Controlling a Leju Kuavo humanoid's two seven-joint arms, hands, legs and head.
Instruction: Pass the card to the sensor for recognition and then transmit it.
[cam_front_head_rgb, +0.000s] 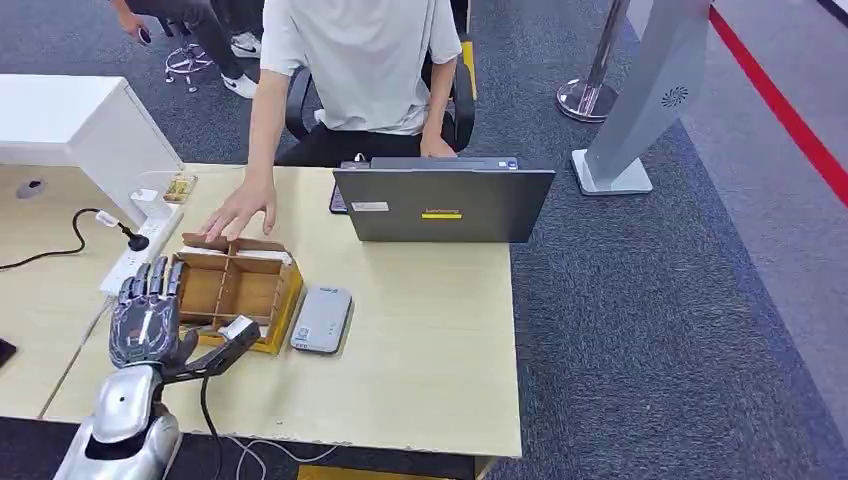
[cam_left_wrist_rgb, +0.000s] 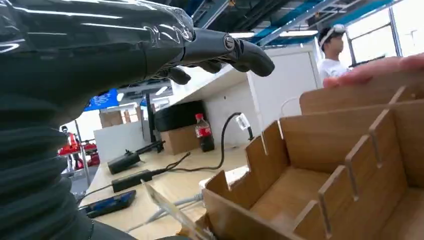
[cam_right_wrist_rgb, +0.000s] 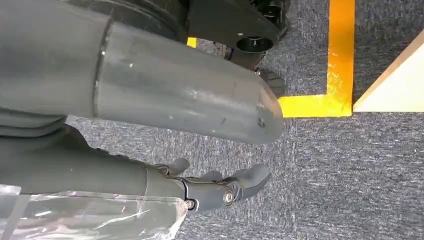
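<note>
- The left hand (cam_front_head_rgb: 148, 312) sits at the lower left of the head view, flat and spread, fingers pointing toward the top of the frame and thumb stuck out to the right; it holds nothing.
- In the left wrist view the fingers (cam_left_wrist_rgb: 225, 50) reach out over the open wooden organizer (cam_left_wrist_rgb: 320, 185) without touching it.
- The card (cam_front_head_rgb: 238, 328) appears to be the small pale piece at the thumb tip, just right of the hand and against the organizer's (cam_front_head_rgb: 236, 290) near edge. I cannot tell whether the thumb touches it.
- Its long axis runs roughly left to right with a slight tilt.
- The grey sensor (cam_front_head_rgb: 322, 318) lies flat on the counter (cam_front_head_rgb: 430, 350) just right of the organizer, so the card's way to it is rightward.
- The right hand (cam_right_wrist_rgb: 215, 187) hangs over the carpet with fingers loosely apart, holding nothing, so the left is far nearer.
- A person's hand (cam_front_head_rgb: 238, 208) rests on the organizer's far rim.
</note>
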